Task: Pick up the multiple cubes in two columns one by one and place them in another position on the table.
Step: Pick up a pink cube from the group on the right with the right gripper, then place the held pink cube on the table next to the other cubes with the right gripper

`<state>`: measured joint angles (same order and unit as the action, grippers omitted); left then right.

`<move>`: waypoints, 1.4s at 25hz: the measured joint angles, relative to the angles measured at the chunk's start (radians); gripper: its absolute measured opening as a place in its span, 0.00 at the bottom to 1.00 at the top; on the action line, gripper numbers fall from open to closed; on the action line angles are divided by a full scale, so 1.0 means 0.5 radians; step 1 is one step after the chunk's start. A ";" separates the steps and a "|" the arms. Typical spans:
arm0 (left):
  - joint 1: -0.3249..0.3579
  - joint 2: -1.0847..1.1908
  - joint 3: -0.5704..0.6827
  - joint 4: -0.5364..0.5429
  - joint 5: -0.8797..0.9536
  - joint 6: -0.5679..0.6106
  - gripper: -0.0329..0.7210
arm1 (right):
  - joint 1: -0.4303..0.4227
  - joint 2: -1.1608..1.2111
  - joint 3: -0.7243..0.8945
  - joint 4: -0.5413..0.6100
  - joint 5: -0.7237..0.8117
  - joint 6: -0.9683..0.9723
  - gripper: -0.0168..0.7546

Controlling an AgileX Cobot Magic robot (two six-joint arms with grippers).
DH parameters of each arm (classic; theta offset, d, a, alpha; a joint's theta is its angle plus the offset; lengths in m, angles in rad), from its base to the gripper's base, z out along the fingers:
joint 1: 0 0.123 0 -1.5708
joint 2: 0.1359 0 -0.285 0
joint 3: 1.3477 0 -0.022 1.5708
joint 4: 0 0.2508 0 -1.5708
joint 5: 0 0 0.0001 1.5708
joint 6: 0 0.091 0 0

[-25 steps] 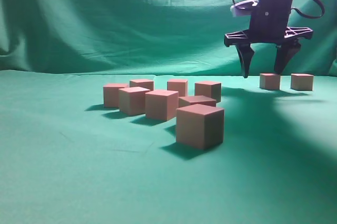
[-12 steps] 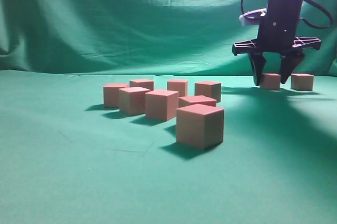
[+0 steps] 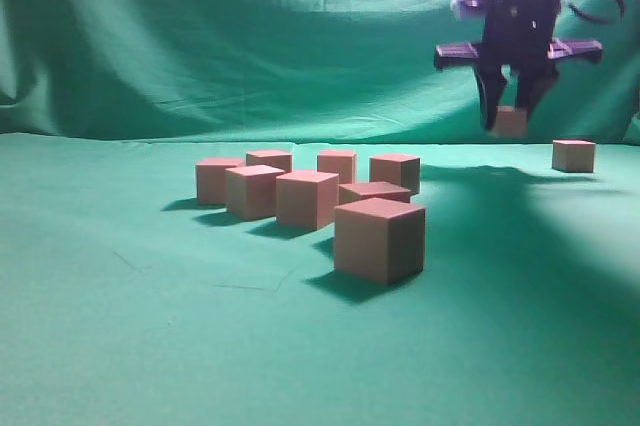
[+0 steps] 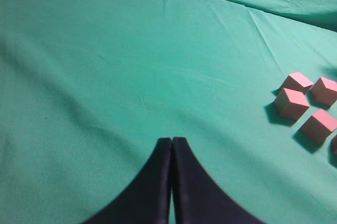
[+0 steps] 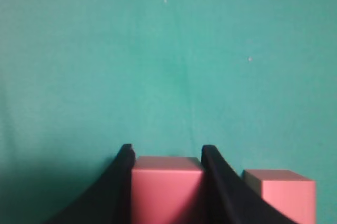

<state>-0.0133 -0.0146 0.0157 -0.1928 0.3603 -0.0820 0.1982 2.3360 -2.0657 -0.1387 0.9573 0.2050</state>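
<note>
exterior view: right gripper point(image 3: 509, 118) is pinching one cube point(image 3: 509, 122) between its fingers, clear above the table point(image 3: 120, 346) at far right. a second cube point(image 3: 573, 155) is sitting on the cloth further right, well apart. the cluster of eight cubes point(image 3: 310, 198) is lying mid-table in two rough columns running near to far.

left wrist view: left gripper point(image 4: 171, 148) is showing fingers pressed together, carrying nothing, over bare cloth; five cubes at the right edge.

right wrist view: held cube point(image 5: 167, 188) is sitting square between the fingers, top face level; no long axis, it being a cube. neighbour cube point(image 5: 280, 195) is appearing just right.

risk: grip looks shallow, near the fingertips; a jolt could be slipping or twisting it.
</note>
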 joint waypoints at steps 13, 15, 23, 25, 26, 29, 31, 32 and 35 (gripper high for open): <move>0.000 0.000 0.000 0.000 0.000 0.000 0.04 | 0.141 -0.506 -0.268 0.174 0.581 -0.141 0.36; 0.000 0.000 0.000 0.000 0.000 0.000 0.04 | 0.182 -0.603 -0.231 0.188 0.590 -0.167 0.36; 0.000 0.000 0.000 0.000 0.000 0.000 0.04 | 0.446 -1.079 0.130 0.203 0.600 -0.195 0.36; 0.000 0.000 0.000 0.000 0.000 0.000 0.04 | 0.518 -1.194 0.310 0.203 0.600 -0.195 0.36; 0.000 0.000 0.000 0.000 0.000 0.000 0.04 | 0.547 -1.243 0.392 0.204 0.604 -0.195 0.36; 0.000 0.000 0.000 0.000 0.000 0.000 0.04 | 0.665 -1.349 0.714 0.226 0.603 -0.191 0.36; 0.000 0.000 0.000 0.000 0.000 0.000 0.04 | 0.755 -1.390 0.910 0.251 0.595 -0.191 0.36; 0.000 0.000 0.000 0.000 0.000 0.000 0.04 | 0.813 -1.399 1.008 0.260 0.590 -0.191 0.36; 0.000 0.000 0.000 0.000 0.000 0.000 0.04 | 0.995 -1.404 1.251 0.268 0.539 -0.191 0.36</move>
<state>-0.0133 -0.0146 0.0157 -0.1928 0.3603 -0.0820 0.6955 1.6339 -1.4403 -0.0048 1.2267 0.1092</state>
